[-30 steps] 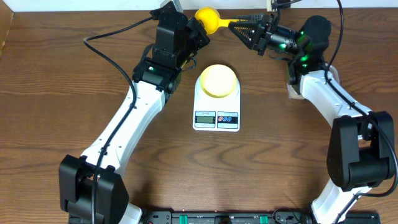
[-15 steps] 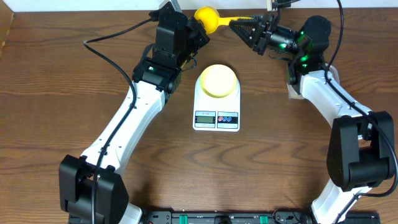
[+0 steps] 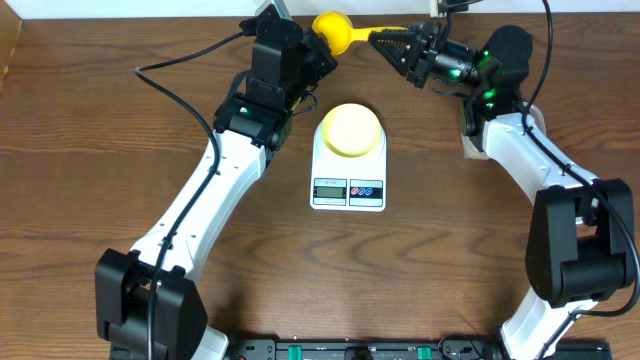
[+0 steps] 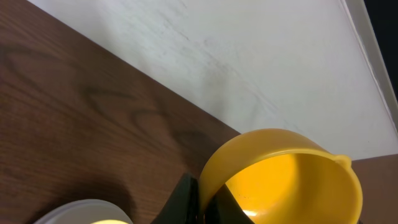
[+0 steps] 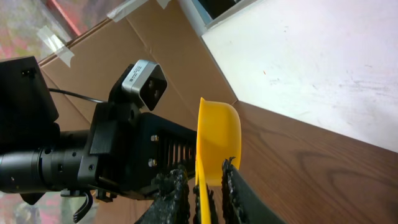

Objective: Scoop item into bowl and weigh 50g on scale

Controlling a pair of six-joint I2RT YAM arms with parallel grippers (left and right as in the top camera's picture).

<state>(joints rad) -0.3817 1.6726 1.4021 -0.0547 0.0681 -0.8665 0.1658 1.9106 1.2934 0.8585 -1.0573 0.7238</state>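
wooden table (image 3: 100,150), yellow scoop (image 3: 333,30) held at its far edge.
pale yellow bowl (image 3: 349,129) sits on the scale (image 3: 348,190); left gripper (image 4: 208,199) pinches the scoop's cup rim, right gripper (image 5: 202,186) is closing around its handle.

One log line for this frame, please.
phase: scoop held by left arm, right closing on it | left jaws: shut on cup rim | right jaws: closing around handle | bowl: on scale, looks empty

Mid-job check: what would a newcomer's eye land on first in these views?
The bright yellow scoop at the far edge of the table, gripped by the left arm, the right still closing: left gripper with jaws on its cup rim, right gripper with jaws closing around its handle. Nearer, the pale yellow bowl sits on the white scale, mid-table.
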